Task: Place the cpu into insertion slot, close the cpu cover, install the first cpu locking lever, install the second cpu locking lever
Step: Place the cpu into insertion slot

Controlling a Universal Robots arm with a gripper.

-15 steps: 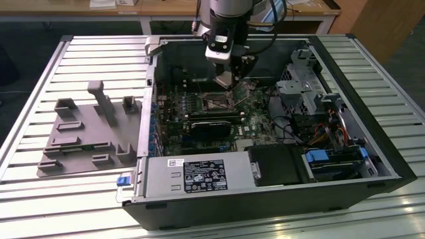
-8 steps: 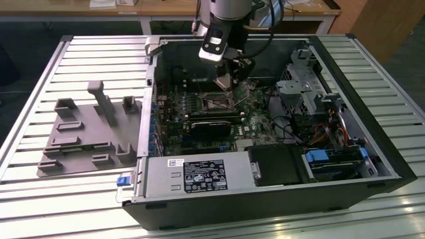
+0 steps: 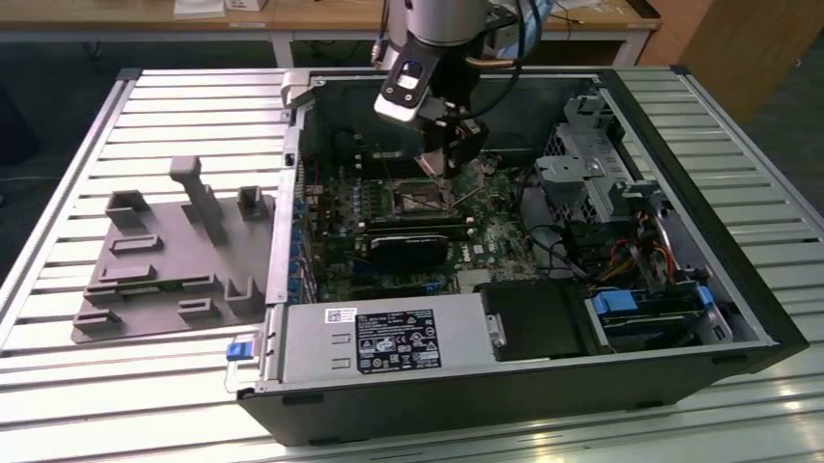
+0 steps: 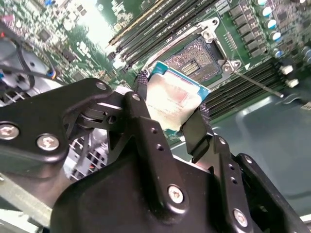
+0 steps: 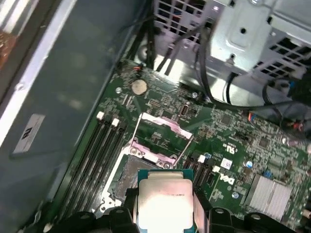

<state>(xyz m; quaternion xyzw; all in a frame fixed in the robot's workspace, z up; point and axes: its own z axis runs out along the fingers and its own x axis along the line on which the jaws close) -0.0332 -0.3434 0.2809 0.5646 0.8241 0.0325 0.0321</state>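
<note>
A slatted metal tabletop (image 3: 77, 145) carries an open computer case (image 3: 515, 386), its green motherboard (image 3: 386, 241) exposed. The arm's tool (image 3: 447, 162) hangs inside the case over the board. Its two black fingers (image 4: 197, 133) are clamped on opposite edges of the cpu (image 5: 164, 201), which is held in the air near the bare insertion slot (image 4: 192, 56) and not seated. The cpu cover (image 5: 165, 125) is tilted up and open at the slot's right side.

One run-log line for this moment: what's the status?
gripper: shut on cpu | cpu: held near insertion slot, not seated | cpu cover: raised open
</note>
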